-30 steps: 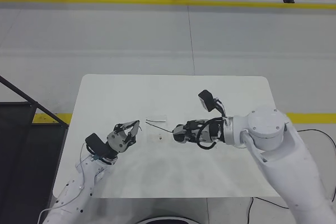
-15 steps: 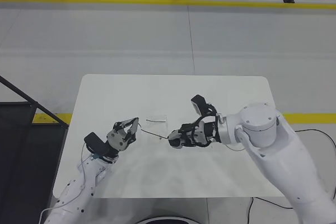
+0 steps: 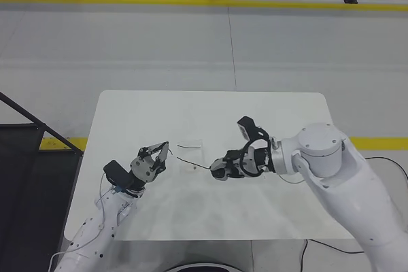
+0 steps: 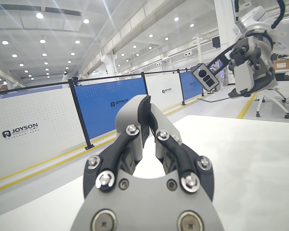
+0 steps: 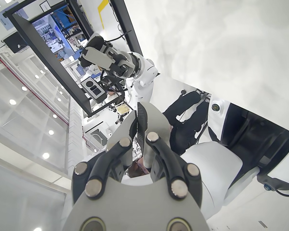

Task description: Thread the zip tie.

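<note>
Black zip tie (image 3: pixel 194 162) is grasped by the right pincer (image 3: pixel 214 170); the left pincer (image 3: pixel 163 149) is clenched nearby.

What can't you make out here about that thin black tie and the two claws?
Zip tie, top view: too thin to tell its head from its tail.
Right gripper, top view: its fingers hide where it pinches the tie.
Left gripper, left wrist view: shut fingers hide whether anything sits between them.
Small pale item on the table, top view: too small to identify.
</note>
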You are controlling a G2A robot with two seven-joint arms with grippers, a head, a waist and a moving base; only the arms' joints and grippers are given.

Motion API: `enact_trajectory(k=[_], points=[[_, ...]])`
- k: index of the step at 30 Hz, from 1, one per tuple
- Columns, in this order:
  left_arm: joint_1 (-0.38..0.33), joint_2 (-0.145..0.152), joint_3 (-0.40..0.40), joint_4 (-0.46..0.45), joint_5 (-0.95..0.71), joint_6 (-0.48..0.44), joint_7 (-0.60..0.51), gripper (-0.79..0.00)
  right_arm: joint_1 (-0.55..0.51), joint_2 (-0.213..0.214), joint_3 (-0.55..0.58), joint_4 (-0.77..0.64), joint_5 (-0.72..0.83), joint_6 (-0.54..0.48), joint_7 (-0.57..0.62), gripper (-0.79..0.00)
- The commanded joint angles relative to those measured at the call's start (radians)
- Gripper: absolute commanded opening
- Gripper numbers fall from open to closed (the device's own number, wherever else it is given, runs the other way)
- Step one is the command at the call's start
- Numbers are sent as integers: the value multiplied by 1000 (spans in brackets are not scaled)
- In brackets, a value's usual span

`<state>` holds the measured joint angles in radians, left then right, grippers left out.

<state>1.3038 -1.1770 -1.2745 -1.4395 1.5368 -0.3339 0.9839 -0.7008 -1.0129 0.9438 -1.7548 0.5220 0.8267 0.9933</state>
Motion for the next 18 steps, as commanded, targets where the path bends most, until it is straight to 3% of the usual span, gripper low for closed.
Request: enact_trajectory(k=[1, 13, 18], points=[[0, 0, 0, 0, 0, 0, 0, -785, -1, 1, 2, 2, 4, -2, 2, -785], [0, 0, 0, 0, 0, 0, 0, -785, -1, 1, 2, 2, 4, -2, 2, -785], [18, -1, 0, -31, -5, 14, -27, -785, 1, -28, -59, -34, 30, -57, -151, -785]])
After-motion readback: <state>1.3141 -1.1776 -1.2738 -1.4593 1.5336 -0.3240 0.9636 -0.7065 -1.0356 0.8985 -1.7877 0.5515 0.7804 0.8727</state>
